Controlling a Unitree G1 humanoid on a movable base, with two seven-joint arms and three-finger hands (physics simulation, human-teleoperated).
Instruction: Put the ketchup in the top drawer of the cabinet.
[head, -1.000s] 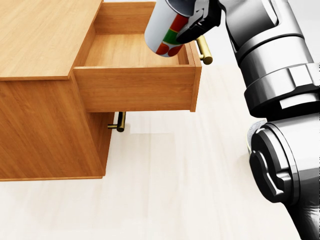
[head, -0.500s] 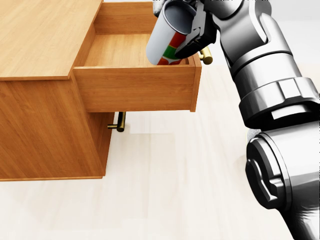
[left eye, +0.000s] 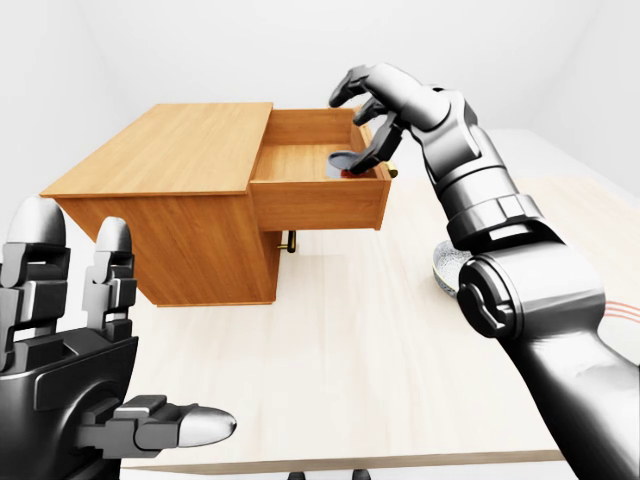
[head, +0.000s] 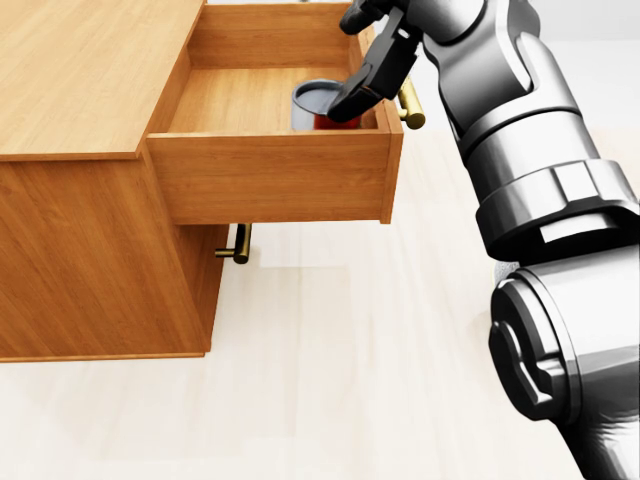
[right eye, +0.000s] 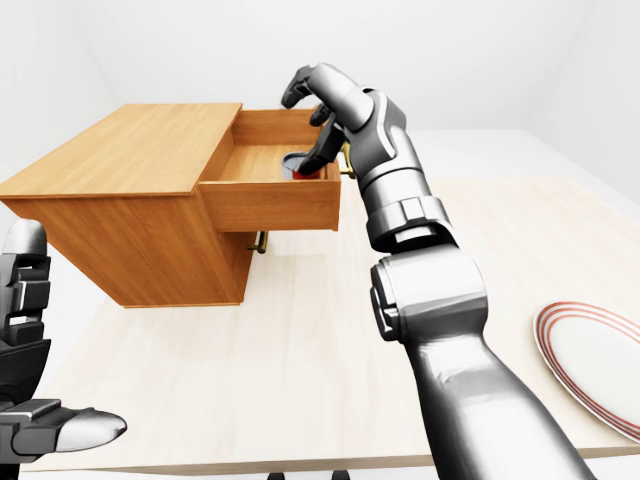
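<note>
left-eye view: the right hand (left eye: 368, 112) hangs over the pulled-out top drawer (left eye: 318, 203) of the cabinet (left eye: 165, 195), its fingers (left eye: 352, 88) spread apart and arched. just under its dark fingertips the ketchup (left eye: 342, 163) stands inside the drawer, near the drawer's right wall, only its grey top and a bit of red showing. whether a fingertip touches it i cannot tell. a brass handle (left eye: 392, 172) shows just below the hand, on the drawer's right end. below the forearm a grey dish (left eye: 445, 268) is partly hidden by the arm. the left hand (left eye: 70, 380) is raised at the bottom left of the view, well apart from the right hand, fingers straight and parted, thumb out, holding nothing. the cabinet sits on a pale table (left eye: 350, 370).

head view: the right hand (head: 385, 50) reaches in from the top right, its dark fingers just above and to the right of the ketchup (head: 318, 104). the ketchup stands upright in the drawer's right corner, grey top up, red below. the fingers are not closed round it. the brass handle (head: 408, 104) lies directly under the hand. a second handle (head: 239, 245) shows below the drawer, lower left of the hand.

right-eye view: the right hand (right eye: 322, 110) is open over the drawer, the ketchup (right eye: 297, 165) just beneath its fingertips. far down to the right of the arm a red-rimmed plate (right eye: 590, 365) lies on the table. the left hand (right eye: 35, 380) is at the bottom left edge.
</note>
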